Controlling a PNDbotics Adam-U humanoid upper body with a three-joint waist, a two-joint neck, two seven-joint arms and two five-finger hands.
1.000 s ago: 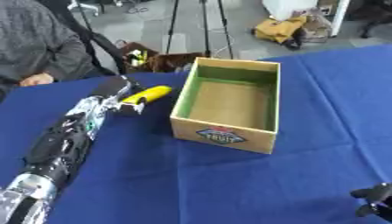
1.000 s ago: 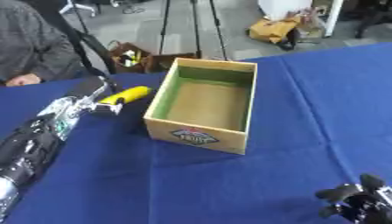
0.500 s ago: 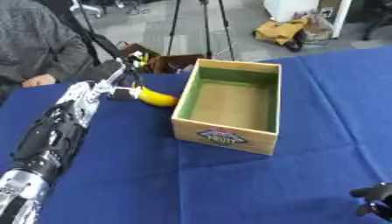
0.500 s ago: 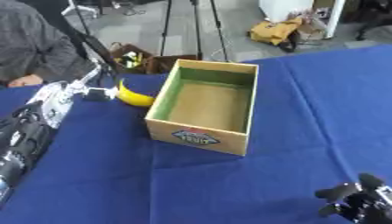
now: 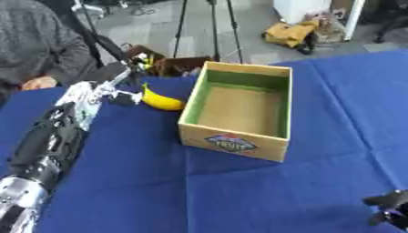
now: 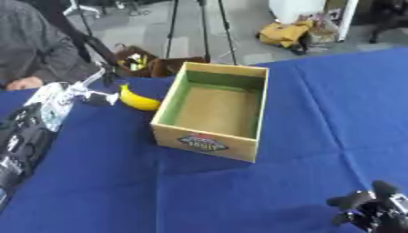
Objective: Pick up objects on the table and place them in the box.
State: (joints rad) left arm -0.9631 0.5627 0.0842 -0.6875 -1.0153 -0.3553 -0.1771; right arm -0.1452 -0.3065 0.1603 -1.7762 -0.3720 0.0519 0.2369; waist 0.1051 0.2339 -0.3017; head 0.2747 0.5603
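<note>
1. Blue cloth covers the table [image 5: 263, 191], and we see a cardboard box [image 5: 239, 111] standing on it near the middle, its open top facing up

2. We note that the box has a green band round the inside of its walls, a bare brown floor, and a printed label on the near side; nothing lies in it

3. We see a yellow banana [image 5: 162, 101] just beside the box's left wall, near the far left corner of the box, apparently resting on the cloth with its curve turned down

4. We follow the left arm in from the lower left edge, black below and pale with silver parts further up, stretched away from us toward the far side of the table

5. We find the left hand [image 5: 119, 88] at the banana's left end, with dark fingers [image 6: 97, 97] right against that end; whether they are pinched on the fruit or only touching it we cannot tell

6. We see the right hand [image 6: 374, 209] low in the right corner, well apart from the box, its dark fingers spread and relaxed, holding nothing

7. We make out a person in a grey sleeve [image 5: 48, 50] at the far left edge, with a hand [image 5: 38, 83] resting on the table's edge, apart from the banana and the box
</note>
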